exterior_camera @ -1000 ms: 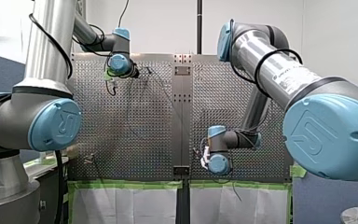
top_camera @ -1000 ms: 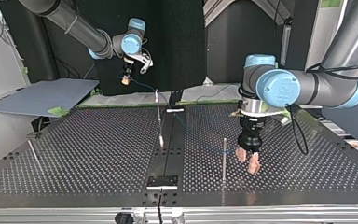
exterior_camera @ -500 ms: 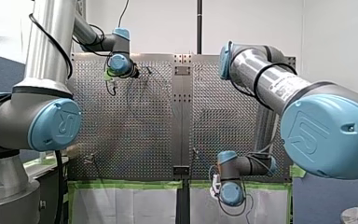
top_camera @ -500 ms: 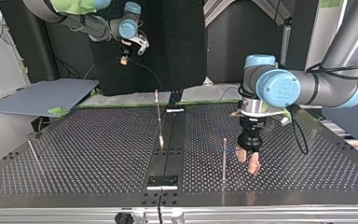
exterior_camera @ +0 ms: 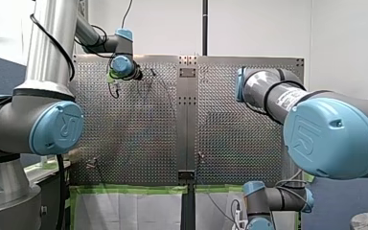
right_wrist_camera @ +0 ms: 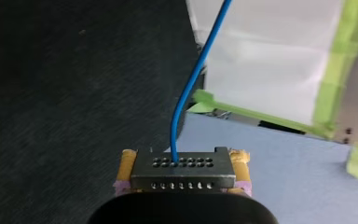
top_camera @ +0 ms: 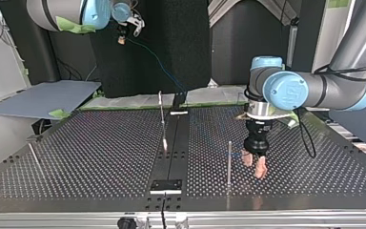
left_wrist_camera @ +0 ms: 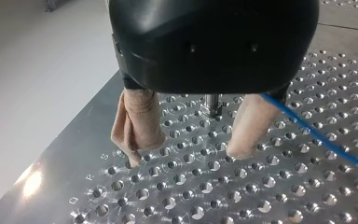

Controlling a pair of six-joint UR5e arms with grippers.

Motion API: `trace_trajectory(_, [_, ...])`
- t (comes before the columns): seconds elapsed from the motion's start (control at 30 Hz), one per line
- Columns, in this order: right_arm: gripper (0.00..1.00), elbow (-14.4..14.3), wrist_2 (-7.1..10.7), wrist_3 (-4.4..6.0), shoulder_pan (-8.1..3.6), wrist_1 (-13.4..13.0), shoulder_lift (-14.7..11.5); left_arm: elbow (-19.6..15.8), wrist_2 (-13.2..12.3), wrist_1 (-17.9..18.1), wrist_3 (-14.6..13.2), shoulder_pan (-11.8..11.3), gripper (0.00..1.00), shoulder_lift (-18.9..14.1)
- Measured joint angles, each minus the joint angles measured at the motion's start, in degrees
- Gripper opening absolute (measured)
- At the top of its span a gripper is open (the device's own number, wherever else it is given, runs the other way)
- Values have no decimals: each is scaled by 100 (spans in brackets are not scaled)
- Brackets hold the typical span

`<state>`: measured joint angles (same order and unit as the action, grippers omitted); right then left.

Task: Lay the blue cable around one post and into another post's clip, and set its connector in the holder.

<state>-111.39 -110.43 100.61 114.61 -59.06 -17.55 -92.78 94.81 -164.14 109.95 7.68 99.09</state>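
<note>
My right end effector [right_wrist_camera: 182,178] grips the connector [right_wrist_camera: 182,164]; my left end effector [top_camera: 254,166] gapes beside a post [top_camera: 229,160].

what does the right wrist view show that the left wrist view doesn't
Only the right wrist view: the connector clamped in my right gripper, green tape beyond. Only the left wrist view: my left gripper open, a post behind its fingers. Both: the blue cable, and the perforated table, just a corner of it in the right wrist view.
</note>
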Motion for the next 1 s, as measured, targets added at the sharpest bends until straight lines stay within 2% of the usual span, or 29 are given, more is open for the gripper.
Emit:
trace_trajectory(0.07, [0, -116, 116, -107, -115, -115, 30, 0, 3, 2, 0, -1, 100, 1])
trace_trajectory(0.2, [0, -233, 319, -304, -319, -321, -76, -1, 6, 4, 0, -1, 100, 0])
trace_trajectory(0.3, [0, -166, 460, -388, -457, -460, -201, -1, 10, -3, 0, -1, 100, 0])
trace_trajectory(0.4, [0, -35, 625, -415, -525, -625, -361, 0, 13, -10, 0, -1, 100, 0])
trace_trajectory(0.53, [0, 118, 862, -426, -483, -813, -599, -1, 15, -13, 0, -2, 100, -1])
trace_trajectory(0.7, [0, 271, 1150, -432, -374, -674, -905, -1, 15, -12, 5, -1, 100, 0])
trace_trajectory(0.87, [0, 301, 1239, -404, -275, -389, -1213, -1, 15, -11, 14, -2, 100, 0])
trace_trajectory(1.0, [0, 300, 1259, -275, -221, -262, -1449, -1, 16, -13, 22, -1, 100, 1])
